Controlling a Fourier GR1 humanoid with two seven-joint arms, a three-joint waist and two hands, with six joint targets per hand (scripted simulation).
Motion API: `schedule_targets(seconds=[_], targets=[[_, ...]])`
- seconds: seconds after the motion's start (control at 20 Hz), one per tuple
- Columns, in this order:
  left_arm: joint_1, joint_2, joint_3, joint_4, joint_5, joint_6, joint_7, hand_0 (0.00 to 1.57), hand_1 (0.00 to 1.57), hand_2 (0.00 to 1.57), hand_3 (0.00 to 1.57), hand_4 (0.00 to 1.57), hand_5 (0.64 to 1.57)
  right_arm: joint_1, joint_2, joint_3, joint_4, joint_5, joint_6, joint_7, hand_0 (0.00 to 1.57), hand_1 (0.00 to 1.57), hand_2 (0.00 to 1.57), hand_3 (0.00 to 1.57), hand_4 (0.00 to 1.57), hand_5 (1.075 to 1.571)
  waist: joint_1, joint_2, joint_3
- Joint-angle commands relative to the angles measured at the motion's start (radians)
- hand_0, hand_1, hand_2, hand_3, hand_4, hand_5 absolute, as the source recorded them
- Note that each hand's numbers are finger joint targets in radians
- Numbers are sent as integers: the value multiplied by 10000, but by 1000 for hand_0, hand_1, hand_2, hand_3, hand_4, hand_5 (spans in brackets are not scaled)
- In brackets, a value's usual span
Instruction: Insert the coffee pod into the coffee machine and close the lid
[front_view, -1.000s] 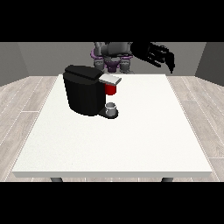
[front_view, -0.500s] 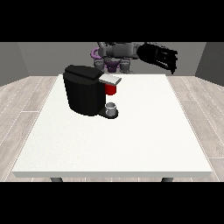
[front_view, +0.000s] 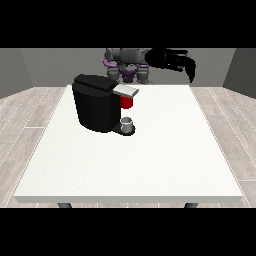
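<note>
— While looking across the white table (front_view: 150, 165), hard to make out much of the robot (front_view: 127, 62): small at the far edge, cut off below by the tabletop.

— Agreed. Same trouble with the hand at the view's right (front_view: 172, 59): raised above the far edge, well apart from the coffee machine (front_view: 95, 105), black at the end of a grey arm. Cannot tell whether spread or closed, nor whether holding anything.

— And the pod?

— Cannot name it for certain. Only a grey thing (front_view: 128, 124) to report: small, standing upright on the machine's foot, long axis vertical, directly below a red thing at the machine (front_view: 127, 102). Too small to tell for the pod.

— Touching the machine's body?

— Just beside it, on the side towards the view's right. Cannot tell whether touching.

— And the machine, facing which way?

— Towards the view's right and slightly towards the camera, judging by the lid (front_view: 125, 91): grey, flat, jutting out roughly level from the black top, just over the red thing. Stands upright, taller than wide, left of the table's middle and nearer the far edge. Rear side hidden from here.
</note>
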Motion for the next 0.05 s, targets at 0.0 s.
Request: schedule_targets(seconds=[0.0], targets=[[619, 124, 428, 433, 293, 0, 202, 0, 0, 0, 0, 266, 1571, 1228, 1117, 892, -289, -97, -86, -421, 0, 0, 0, 0, 259, 1571, -892, -1032, -1]])
